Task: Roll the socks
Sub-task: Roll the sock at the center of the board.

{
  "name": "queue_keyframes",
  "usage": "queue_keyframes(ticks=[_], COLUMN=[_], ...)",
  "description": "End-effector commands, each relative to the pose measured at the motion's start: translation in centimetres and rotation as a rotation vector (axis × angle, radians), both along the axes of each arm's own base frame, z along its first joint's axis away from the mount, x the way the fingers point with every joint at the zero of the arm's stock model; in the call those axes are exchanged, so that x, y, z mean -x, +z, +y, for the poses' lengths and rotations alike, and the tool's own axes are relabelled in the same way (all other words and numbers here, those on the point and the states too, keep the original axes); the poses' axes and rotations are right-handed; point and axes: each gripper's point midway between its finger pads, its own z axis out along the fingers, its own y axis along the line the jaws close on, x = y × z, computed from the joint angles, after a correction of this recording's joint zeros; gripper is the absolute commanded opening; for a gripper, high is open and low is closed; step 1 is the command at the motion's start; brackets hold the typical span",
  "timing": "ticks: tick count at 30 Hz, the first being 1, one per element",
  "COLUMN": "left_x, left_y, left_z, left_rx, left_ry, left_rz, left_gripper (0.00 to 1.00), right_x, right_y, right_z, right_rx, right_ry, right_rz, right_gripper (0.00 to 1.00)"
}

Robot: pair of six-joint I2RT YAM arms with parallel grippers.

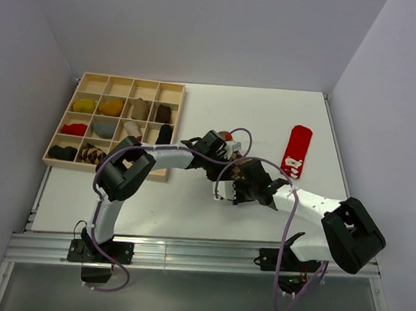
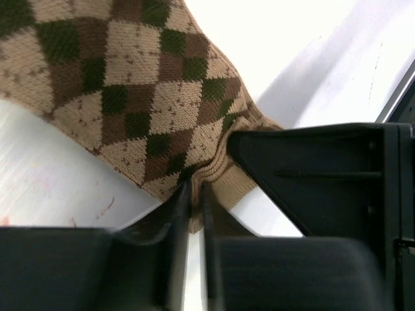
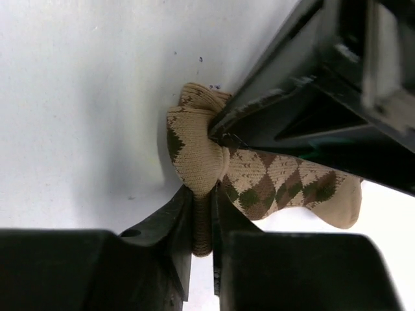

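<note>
Our left pincer (image 2: 194,194) is closed narrow on the tan edge of the argyle sock (image 2: 149,97); our right pincer (image 3: 202,202) grips its bunched end. The sock spans between them on the table (image 1: 175,210). Beyond the right pincer, well apart, lies the red sock (image 1: 295,151).

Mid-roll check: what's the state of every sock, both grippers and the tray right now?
argyle sock: bunched at one end, held by both grippers.
red sock: flat, unrolled, lying apart, untouched.
left gripper: shut on argyle sock.
right gripper: shut on argyle sock.
wooden tray: top row empty, lower rows hold bundles.
</note>
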Motion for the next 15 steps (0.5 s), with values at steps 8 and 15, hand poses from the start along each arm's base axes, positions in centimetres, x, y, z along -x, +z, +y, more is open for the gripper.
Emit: queue_keyframes(ticks=[8,15], left_x=[-4.8,-6.3], left_y=[7.3,11.6], left_z=[7.6,12.6], left_rx=[0.221,0.293], left_ry=[0.511,0.752], left_rz=[-0.069,-0.307], left_gripper=[0.36,0.38], right_x=[2.0,4.6], right_y=[5.0,6.1], right_z=[3.1,3.7], right_rx=[-0.264,-0.258], right_ry=[0.01,0.032], right_rz=[0.393,0.884], right_gripper=[0.08,0.09])
